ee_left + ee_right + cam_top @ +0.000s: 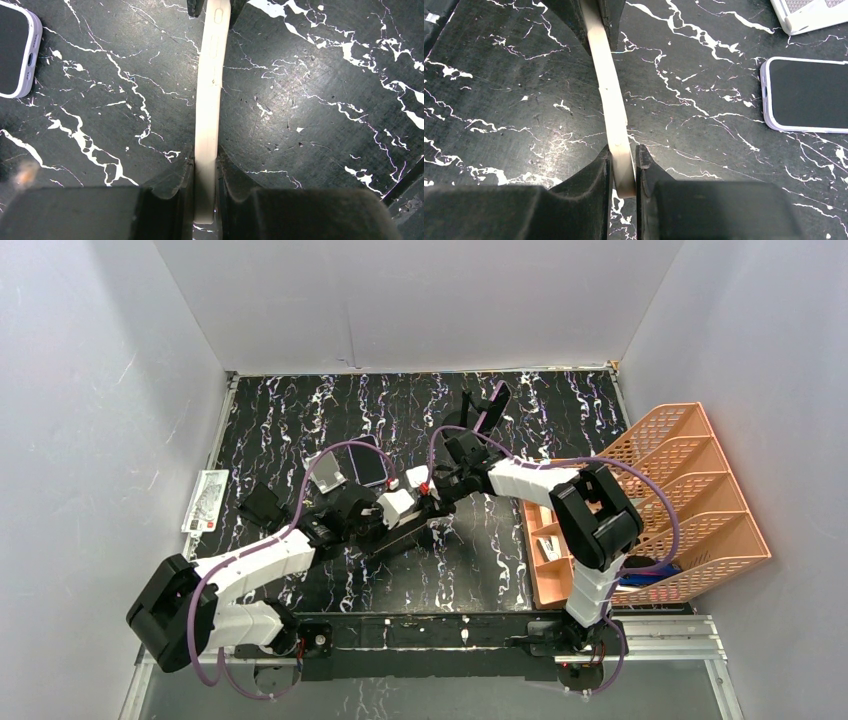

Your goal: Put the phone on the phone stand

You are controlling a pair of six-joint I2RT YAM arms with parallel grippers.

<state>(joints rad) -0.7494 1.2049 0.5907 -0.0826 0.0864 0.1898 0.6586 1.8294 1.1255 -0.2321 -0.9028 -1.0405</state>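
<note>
A cream-edged phone (pixel 207 115) is held on its edge above the black marble table, between both grippers. My left gripper (pixel 205 192) is shut on one end of it. My right gripper (pixel 624 172) is shut on the other end; the phone (pixel 611 95) runs away from it to the left gripper's fingers (pixel 609 12). In the top view the grippers meet at mid-table (pixel 415 512). A white phone stand (pixel 809 15) stands beside a second, lilac-cased phone (pixel 809 95), which lies flat, screen up. A black folding stand (pixel 487 403) is at the back.
An orange file rack (pixel 680 490) fills the right side of the table. A white packet (pixel 205 500) lies at the left edge, with a small black object (pixel 262 505) near it. Grey walls close in the table on three sides.
</note>
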